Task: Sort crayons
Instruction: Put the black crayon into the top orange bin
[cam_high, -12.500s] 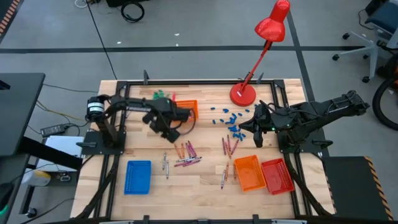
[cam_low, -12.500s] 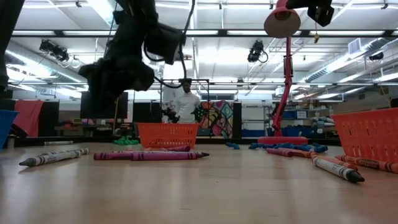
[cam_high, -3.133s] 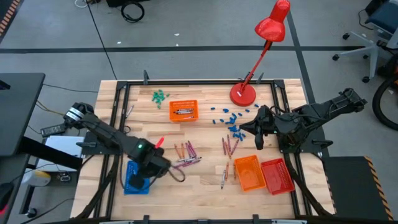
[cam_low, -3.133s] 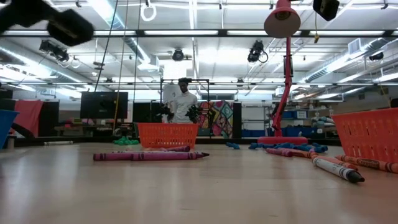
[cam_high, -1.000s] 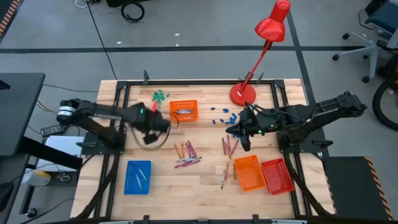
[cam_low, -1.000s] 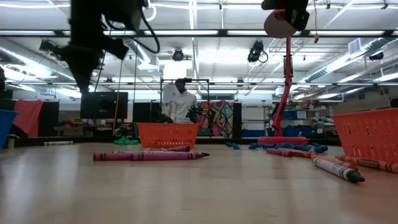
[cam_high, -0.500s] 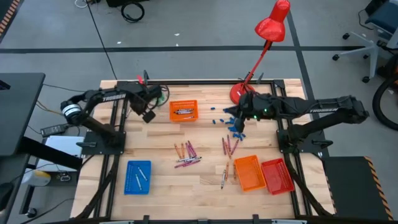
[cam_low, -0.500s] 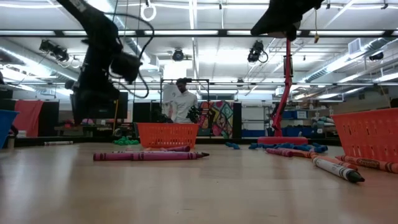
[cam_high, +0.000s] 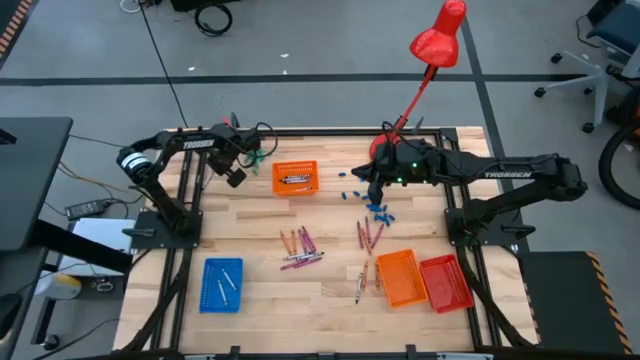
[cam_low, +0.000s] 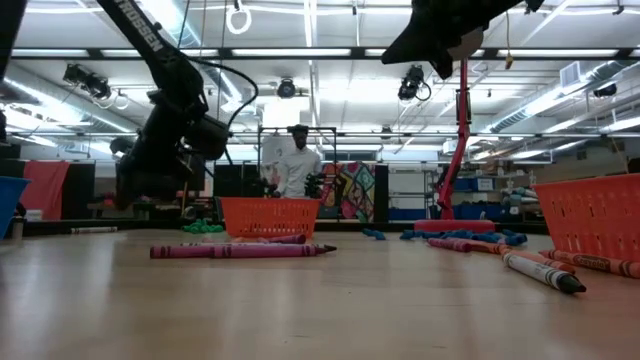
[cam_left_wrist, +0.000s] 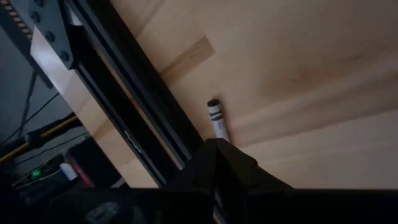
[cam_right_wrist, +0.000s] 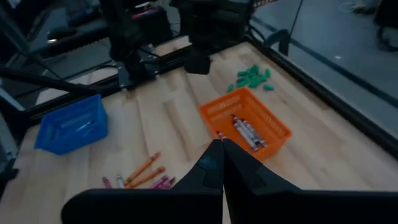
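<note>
Crayons lie loose mid-table in two bunches (cam_high: 300, 247) (cam_high: 369, 234), with more (cam_high: 360, 285) by the orange tray. Some lie in the far orange basket (cam_high: 295, 177) and the blue tray (cam_high: 222, 284). My left gripper (cam_high: 236, 176) hangs shut and empty near the far left corner. In its wrist view a grey-white crayon (cam_left_wrist: 217, 119) lies on the table by the black frame rail, just past the shut fingertips (cam_left_wrist: 217, 146). My right gripper (cam_high: 375, 190) is shut and empty above the blue pieces (cam_high: 374, 200), high over the table in the low view (cam_low: 440, 45).
A red desk lamp's base (cam_high: 390, 150) stands far right of centre. Green pieces (cam_high: 256, 154) lie at the far edge. An orange tray (cam_high: 402, 277) and a red tray (cam_high: 447, 282) sit near right. A person (cam_low: 295, 165) stands in the room beyond.
My left gripper has swung from left of mid-table toward the far left corner and come down closer to the table. My right gripper has reached from beside the right crayon bunch toward the far edge and a little left, over the blue pieces.
</note>
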